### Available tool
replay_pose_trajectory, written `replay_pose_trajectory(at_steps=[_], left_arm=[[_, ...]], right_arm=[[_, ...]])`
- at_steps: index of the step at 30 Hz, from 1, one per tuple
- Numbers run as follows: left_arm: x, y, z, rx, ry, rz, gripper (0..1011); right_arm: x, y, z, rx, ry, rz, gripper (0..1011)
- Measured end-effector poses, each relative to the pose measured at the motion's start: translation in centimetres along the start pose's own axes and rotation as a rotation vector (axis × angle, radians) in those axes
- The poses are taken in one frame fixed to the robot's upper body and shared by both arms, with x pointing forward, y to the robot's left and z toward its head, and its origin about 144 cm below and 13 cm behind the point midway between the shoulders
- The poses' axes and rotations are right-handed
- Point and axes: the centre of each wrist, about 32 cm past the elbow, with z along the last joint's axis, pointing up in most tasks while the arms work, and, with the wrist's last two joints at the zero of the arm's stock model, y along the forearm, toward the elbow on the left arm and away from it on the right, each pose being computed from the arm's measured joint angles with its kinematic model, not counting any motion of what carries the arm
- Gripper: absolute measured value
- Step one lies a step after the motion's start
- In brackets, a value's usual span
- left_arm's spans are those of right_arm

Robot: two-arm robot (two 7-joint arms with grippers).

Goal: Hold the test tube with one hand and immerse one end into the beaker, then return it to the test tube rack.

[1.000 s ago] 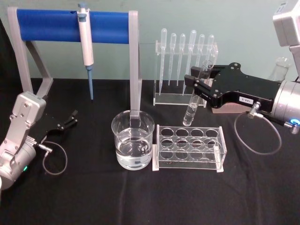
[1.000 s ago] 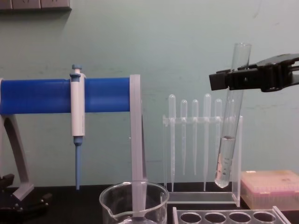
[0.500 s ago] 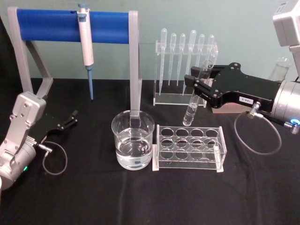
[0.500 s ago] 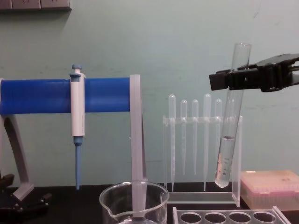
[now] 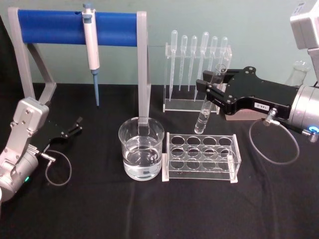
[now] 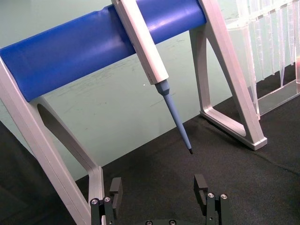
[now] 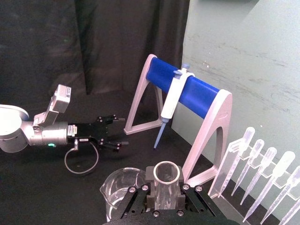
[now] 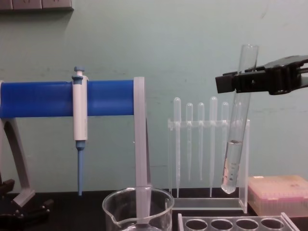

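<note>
The test tube (image 5: 203,118) is clear glass with some liquid in its lower part. It hangs slightly tilted, its rounded bottom above the back of the tube rack (image 5: 199,157) and to the right of the beaker (image 5: 141,149). My right gripper (image 5: 208,94) is shut on the tube's upper part. In the chest view the test tube (image 8: 234,144) hangs from the right gripper (image 8: 231,83), to the right of the beaker (image 8: 138,209), which holds water. The right wrist view looks down on the tube's rim (image 7: 166,173). My left gripper (image 5: 75,127) rests open at the table's left, holding nothing.
A blue-barred stand (image 5: 75,27) carrying a pipettor (image 5: 90,45) spans the back left, with one leg (image 5: 143,74) just behind the beaker. A rack of plastic pipettes (image 5: 197,64) stands behind the tube. A pink tip box (image 8: 279,192) and a flask (image 5: 300,69) sit at the right.
</note>
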Motion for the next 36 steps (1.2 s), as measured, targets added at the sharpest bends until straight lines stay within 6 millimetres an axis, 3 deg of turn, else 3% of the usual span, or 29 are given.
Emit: replay_pose_trajectory(at_steps=[36], left_arm=[[0.00,0.00,0.00,0.000,0.000,0.000,1000]], right_arm=[[0.00,0.00,0.00,0.000,0.000,0.000,224]])
